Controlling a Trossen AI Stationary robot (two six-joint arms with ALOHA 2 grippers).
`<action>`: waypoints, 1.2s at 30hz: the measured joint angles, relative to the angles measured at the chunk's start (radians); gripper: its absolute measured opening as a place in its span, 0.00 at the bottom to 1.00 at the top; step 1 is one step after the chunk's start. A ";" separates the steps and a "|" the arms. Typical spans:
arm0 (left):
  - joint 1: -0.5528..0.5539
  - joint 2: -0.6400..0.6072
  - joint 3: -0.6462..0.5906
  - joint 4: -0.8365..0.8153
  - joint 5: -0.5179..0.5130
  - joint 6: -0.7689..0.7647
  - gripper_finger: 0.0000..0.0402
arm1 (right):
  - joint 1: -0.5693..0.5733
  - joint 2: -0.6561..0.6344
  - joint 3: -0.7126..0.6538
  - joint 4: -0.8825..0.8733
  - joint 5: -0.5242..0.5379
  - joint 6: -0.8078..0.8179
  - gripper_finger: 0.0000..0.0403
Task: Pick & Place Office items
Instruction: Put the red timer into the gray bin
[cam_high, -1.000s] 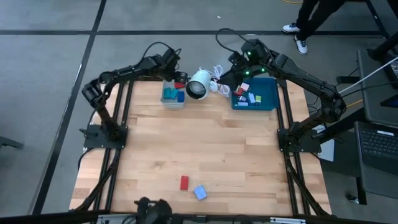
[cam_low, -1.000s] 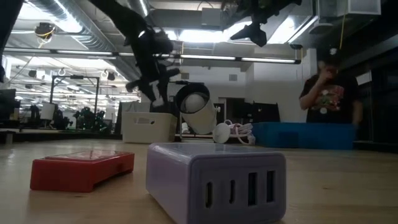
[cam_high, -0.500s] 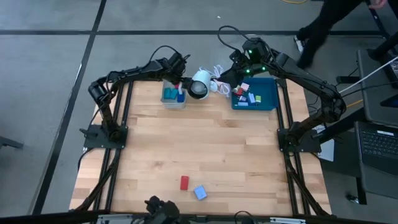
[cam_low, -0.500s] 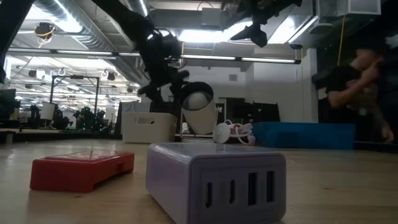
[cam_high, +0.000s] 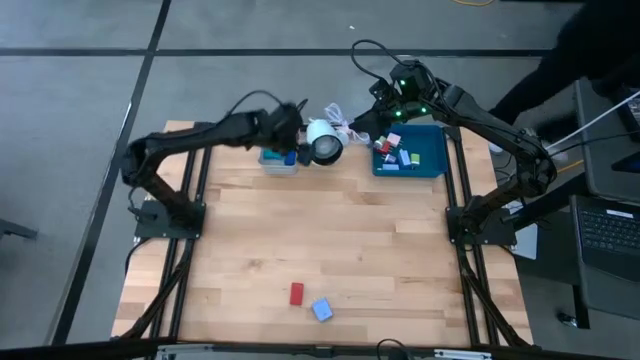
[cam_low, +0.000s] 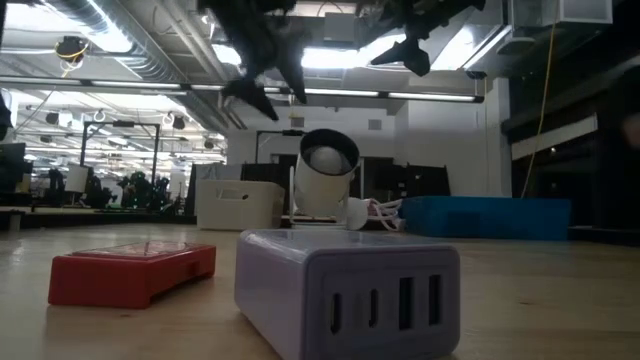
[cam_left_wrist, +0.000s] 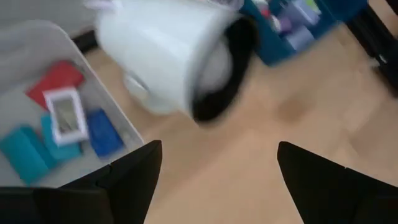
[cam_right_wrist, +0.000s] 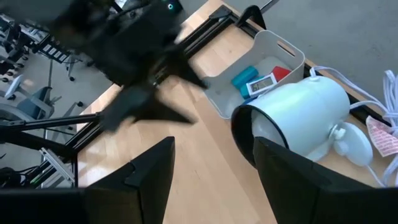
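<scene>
My left gripper (cam_high: 296, 128) (cam_left_wrist: 216, 149) hangs open above the grey bin (cam_high: 276, 162), beside the white round black-faced object (cam_high: 323, 142), with nothing between its fingers. The bin (cam_left_wrist: 37, 37) holds red, white, blue and teal office items (cam_left_wrist: 62, 118). My right gripper (cam_high: 372, 112) (cam_right_wrist: 212, 142) hovers open above the far left corner of the blue tray (cam_high: 425, 150), which holds more small pieces (cam_high: 395, 153). A red block (cam_high: 296, 293) and a light-blue block (cam_high: 321, 309) lie on the table near its front edge.
The white round object (cam_low: 325, 182) stands between bin and tray, its white cord (cam_high: 345, 118) coiled behind it. Bare wood lies between the containers and the two front blocks. In the low view the red block (cam_low: 130, 272) and a grey block with ports (cam_low: 345, 290) lie close to the camera.
My left gripper has opened, risen from just over the grey bin and swung a little toward the white round object. That object has shifted slightly and turned. A person beyond the far right corner has moved to the right.
</scene>
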 joint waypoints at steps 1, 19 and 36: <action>-0.043 -0.014 0.000 -0.021 -0.024 -0.024 0.78 | 0.000 0.000 0.000 0.000 0.000 0.000 0.56; -0.671 0.088 0.001 -0.094 -0.224 -1.004 0.78 | 0.003 0.000 0.000 -0.017 -0.065 -0.109 0.56; -0.864 0.623 0.528 -0.476 -0.062 -1.494 0.78 | 0.003 0.000 0.000 -0.028 -0.167 -0.192 0.56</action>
